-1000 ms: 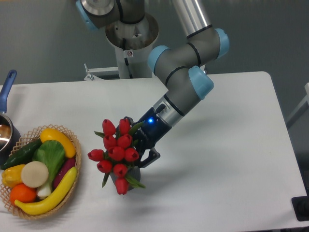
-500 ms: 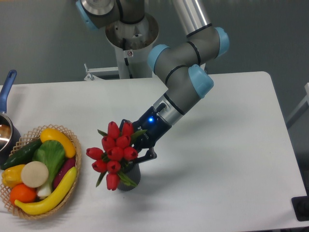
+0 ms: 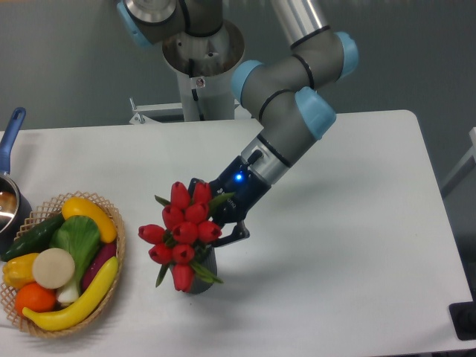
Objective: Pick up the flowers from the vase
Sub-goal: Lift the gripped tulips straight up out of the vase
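The flowers (image 3: 184, 232), a bunch of red tulip buds with green leaves, stand tilted in the vase (image 3: 206, 268). Only the vase's dark grey right side shows below the buds. My gripper (image 3: 217, 213) reaches in from the upper right, a blue light glowing on its wrist. One finger lies behind the bunch and the other in front, just above the vase's mouth. The jaws look shut on the flowers' stems, which the buds and leaves hide.
A wicker basket (image 3: 120, 246) of fruit and vegetables stands at the left front. A pot with a blue handle (image 3: 10, 136) is at the far left edge. The arm's base (image 3: 202, 53) stands behind the table.
The bunch has swayed left and then back, ending a little higher than a second ago. The gripper and forearm have shifted slightly up and to the right.
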Available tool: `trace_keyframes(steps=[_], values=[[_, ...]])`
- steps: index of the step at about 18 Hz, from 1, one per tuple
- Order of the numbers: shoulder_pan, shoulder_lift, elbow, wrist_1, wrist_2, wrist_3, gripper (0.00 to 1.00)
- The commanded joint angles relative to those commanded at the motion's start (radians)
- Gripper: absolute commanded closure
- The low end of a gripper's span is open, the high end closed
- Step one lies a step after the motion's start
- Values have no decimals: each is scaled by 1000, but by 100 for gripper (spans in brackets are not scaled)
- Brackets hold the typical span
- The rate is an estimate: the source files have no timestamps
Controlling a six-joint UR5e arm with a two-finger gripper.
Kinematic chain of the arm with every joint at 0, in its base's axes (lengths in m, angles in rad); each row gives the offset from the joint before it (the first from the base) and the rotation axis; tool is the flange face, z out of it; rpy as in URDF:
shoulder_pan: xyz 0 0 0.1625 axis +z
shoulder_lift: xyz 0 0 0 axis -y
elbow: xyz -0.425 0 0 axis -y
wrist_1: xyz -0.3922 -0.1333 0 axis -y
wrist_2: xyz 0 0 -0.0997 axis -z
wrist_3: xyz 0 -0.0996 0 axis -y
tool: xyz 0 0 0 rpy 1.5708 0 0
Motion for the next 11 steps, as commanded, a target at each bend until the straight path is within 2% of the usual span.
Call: trace_keyframes(steps=[2, 8, 11], values=[[0, 31, 2, 0, -3, -49, 63], [3, 75, 6, 0, -20, -104, 63], [3, 97, 46, 0, -45, -167, 63]])
